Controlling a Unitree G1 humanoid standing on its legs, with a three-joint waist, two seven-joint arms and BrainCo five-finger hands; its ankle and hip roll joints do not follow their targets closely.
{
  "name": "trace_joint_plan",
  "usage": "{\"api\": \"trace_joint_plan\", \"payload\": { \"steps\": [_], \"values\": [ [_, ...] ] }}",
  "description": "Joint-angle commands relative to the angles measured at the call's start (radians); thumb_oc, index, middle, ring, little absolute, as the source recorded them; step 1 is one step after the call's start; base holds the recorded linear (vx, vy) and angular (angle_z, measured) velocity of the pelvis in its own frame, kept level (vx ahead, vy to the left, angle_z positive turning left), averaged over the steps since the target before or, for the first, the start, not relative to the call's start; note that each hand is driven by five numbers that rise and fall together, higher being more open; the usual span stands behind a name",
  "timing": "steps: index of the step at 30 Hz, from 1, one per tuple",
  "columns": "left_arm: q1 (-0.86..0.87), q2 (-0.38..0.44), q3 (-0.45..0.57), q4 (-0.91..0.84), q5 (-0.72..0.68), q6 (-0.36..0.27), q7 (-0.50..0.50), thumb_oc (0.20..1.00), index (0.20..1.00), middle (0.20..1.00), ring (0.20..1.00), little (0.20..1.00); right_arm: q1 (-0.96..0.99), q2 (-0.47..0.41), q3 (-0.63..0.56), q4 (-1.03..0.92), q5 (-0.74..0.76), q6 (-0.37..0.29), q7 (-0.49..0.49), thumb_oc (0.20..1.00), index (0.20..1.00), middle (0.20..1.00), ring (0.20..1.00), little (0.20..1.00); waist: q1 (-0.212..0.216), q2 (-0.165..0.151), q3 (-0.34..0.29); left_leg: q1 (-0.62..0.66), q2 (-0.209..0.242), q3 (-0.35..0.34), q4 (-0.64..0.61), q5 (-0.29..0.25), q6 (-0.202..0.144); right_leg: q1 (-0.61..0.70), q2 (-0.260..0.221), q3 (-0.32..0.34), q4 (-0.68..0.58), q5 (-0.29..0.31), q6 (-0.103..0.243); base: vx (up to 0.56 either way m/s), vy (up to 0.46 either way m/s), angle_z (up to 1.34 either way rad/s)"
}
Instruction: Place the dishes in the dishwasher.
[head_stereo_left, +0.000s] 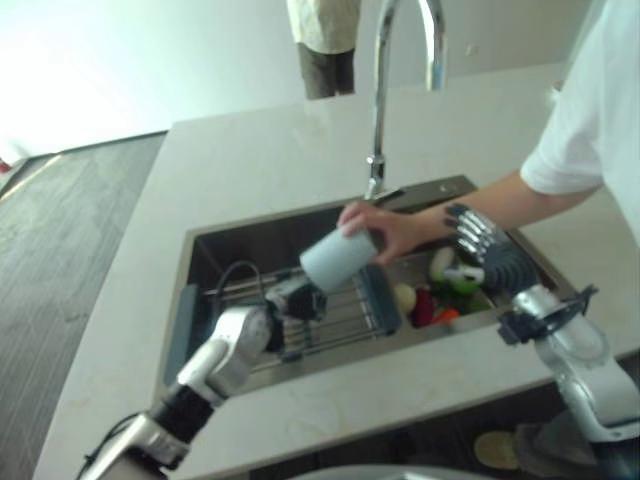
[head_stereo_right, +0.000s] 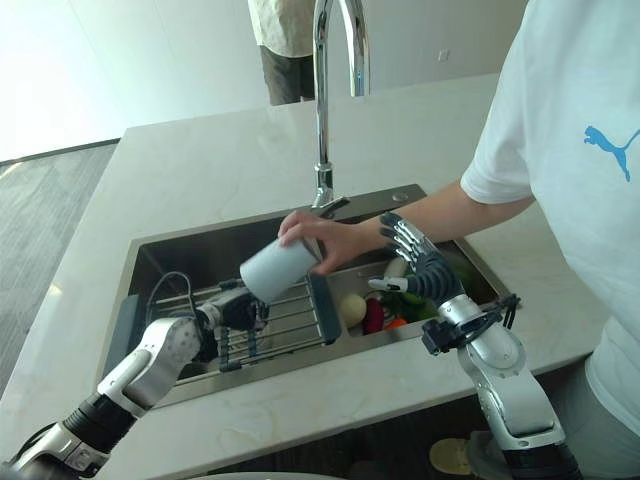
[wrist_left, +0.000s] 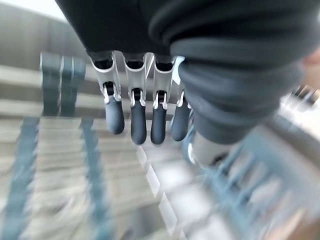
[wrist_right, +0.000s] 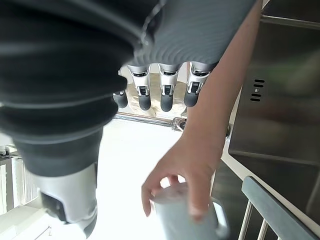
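Steel makes up the sink (head_stereo_right: 160, 255), which is sunk into a pale stone counter (head_stereo_right: 210, 160) with a tall shiny tap (head_stereo_right: 322, 100) at its far side. A person's hand (head_stereo_right: 325, 240) reaches in from the right and holds a pale grey-blue cup (head_stereo_right: 277, 270) tipped on its side over the wire rack (head_stereo_right: 290, 320) that lies across the left part of the sink. It looks as if the person is handing the cup to the robot or setting it on the rack, so the robot can take it. The robot's left hand (head_stereo_right: 238, 308) is low over the rack, just below and left of the cup, not touching it. Its fingers (wrist_left: 138, 120) hang straight and apart, holding nothing, likely ready to take the cup. The robot's right hand (head_stereo_right: 420, 262) floats above the right part of the sink, next to the person's arm, with its fingers spread and empty too. Under it some red, green and pale things (head_stereo_right: 375, 310) lie in the sink; they look like vegetables or toys, but it is hard to tell. No dishwasher can be seen, so the cup has not gone in yet. The person's white shirt (head_stereo_right: 570, 160) has a small blue picture on it. No words can be read anywhere.
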Motion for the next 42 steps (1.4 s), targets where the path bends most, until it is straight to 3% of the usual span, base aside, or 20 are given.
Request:
{"api": "trace_joint_plan", "payload": {
  "steps": [1, 5, 9, 14, 17, 30, 34, 42],
  "values": [
    [-0.016, 0.052, 0.109, -0.094, -0.145, -0.174, 0.211, 1.000, 1.000, 1.000, 1.000, 1.000, -0.021, 0.026, -0.053, -0.044, -0.036, -0.075, -0.038, 1.000, 1.000, 1.000, 1.000, 1.000, 0.022, -0.024, 0.022, -0.012, 0.046, -0.051, 0.007, 0.016, -0.023, 0.123, -0.099, -0.063, 0.007, -0.098, 0.114, -0.03, -0.012, 0.06],
    [0.080, 0.058, 0.249, -0.121, -0.219, -0.237, 0.337, 1.000, 1.000, 1.000, 1.000, 1.000, 0.014, 0.034, -0.083, -0.055, -0.041, -0.082, -0.044, 1.000, 1.000, 1.000, 1.000, 1.000, 0.043, -0.026, 0.022, -0.021, 0.044, -0.062, 0.007, 0.028, -0.026, 0.123, -0.104, -0.078, 0.007, -0.091, 0.107, -0.01, 0.006, 0.13],
    [0.143, 0.058, 0.341, -0.130, -0.256, -0.203, 0.404, 1.000, 1.000, 1.000, 1.000, 1.000, 0.021, 0.032, -0.104, -0.065, -0.042, -0.066, -0.040, 1.000, 1.000, 1.000, 1.000, 1.000, 0.063, -0.024, 0.018, -0.026, 0.041, -0.080, 0.007, 0.030, -0.028, 0.128, -0.108, -0.089, 0.007, -0.097, 0.106, 0.01, 0.040, 0.14],
    [0.232, 0.048, 0.468, -0.185, -0.296, -0.196, 0.406, 1.000, 1.000, 1.000, 1.000, 1.000, 0.042, 0.033, -0.140, -0.089, -0.045, -0.049, -0.035, 1.000, 1.000, 1.000, 1.000, 1.000, 0.095, -0.027, 0.016, -0.038, 0.039, -0.102, 0.007, 0.032, -0.034, 0.129, -0.117, -0.111, 0.007, -0.101, 0.106, -0.01, 0.034, 0.10],
    [0.261, 0.047, 0.492, -0.214, -0.293, -0.199, 0.384, 1.000, 1.000, 1.000, 1.000, 1.000, 0.052, 0.028, -0.147, -0.104, -0.043, -0.043, -0.038, 1.000, 1.000, 1.000, 1.000, 1.000, 0.105, -0.030, 0.014, -0.045, 0.038, -0.109, 0.007, 0.032, -0.034, 0.128, -0.120, -0.117, 0.007, -0.102, 0.106, -0.03, 0.016, 0.13],
    [0.241, 0.102, 0.427, -0.219, -0.260, -0.139, 0.233, 1.000, 1.000, 1.000, 1.000, 1.000, 0.031, -0.014, -0.134, -0.102, -0.034, -0.038, -0.048, 1.000, 1.000, 1.000, 1.000, 1.000, 0.109, -0.030, 0.020, -0.058, 0.039, -0.117, 0.007, 0.039, -0.036, 0.123, -0.124, -0.127, 0.007, -0.098, 0.113, -0.01, 0.009, 0.03],
    [0.205, 0.151, 0.353, -0.203, -0.172, -0.082, 0.123, 1.000, 1.000, 1.000, 1.000, 1.000, 0.018, -0.036, -0.121, -0.098, -0.024, -0.040, -0.048, 1.000, 1.000, 1.000, 1.000, 1.000, 0.094, -0.024, 0.022, -0.048, 0.042, -0.109, 0.007, 0.028, -0.037, 0.128, -0.122, -0.122, 0.007, -0.106, 0.119, 0.00, 0.000, 0.00],
    [0.105, 0.205, 0.249, -0.162, -0.070, -0.008, 0.003, 1.000, 1.000, 1.000, 1.000, 1.000, 0.010, -0.055, -0.110, -0.088, -0.007, -0.048, -0.036, 1.000, 1.000, 1.000, 1.000, 1.000, 0.059, -0.017, 0.024, -0.031, 0.047, -0.084, 0.007, 0.027, -0.034, 0.126, -0.119, -0.106, 0.007, -0.102, 0.125, 0.01, 0.003, -0.04]
  ]
}}
